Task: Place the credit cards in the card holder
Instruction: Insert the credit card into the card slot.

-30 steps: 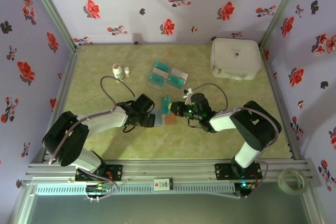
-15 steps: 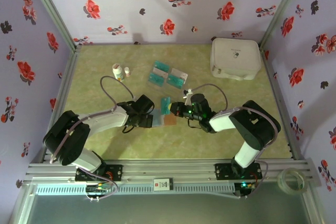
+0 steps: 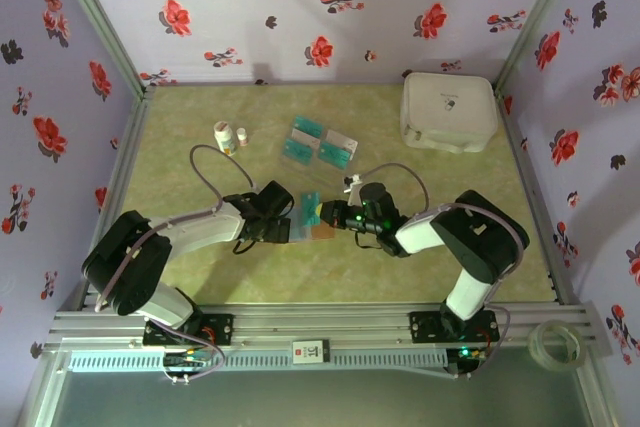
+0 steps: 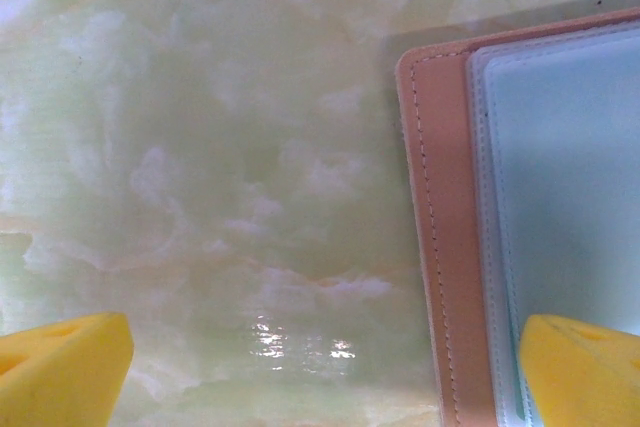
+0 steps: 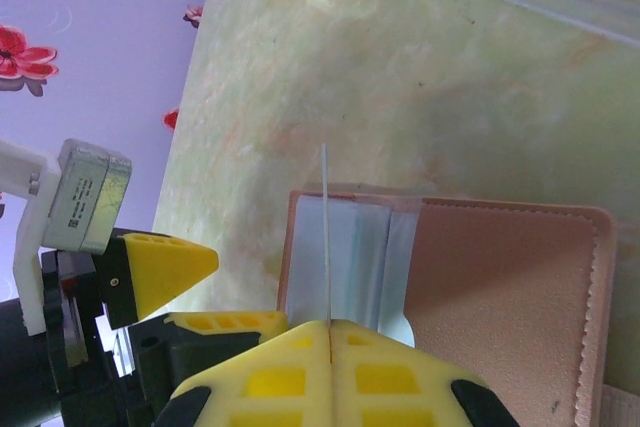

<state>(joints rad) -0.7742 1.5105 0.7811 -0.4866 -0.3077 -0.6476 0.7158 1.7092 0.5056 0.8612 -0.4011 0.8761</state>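
**Approach almost finished**

Left gripper (image 3: pixel 284 227), jaws apart, sits at the left edge of the open card holder (image 3: pixel 320 232), one yellow fingertip (image 4: pixel 580 372) over its clear sleeve (image 4: pixel 560 177). Over the past second the teal credit card (image 3: pixel 310 209) has slid leftward and lower; it now stands on edge just above that sleeve. The right gripper (image 5: pixel 330 332) is clamped on it. Insertion looks about to begin, so lining the card up with the slot matters most. The other credit cards (image 3: pixel 320 143) lie farther back.
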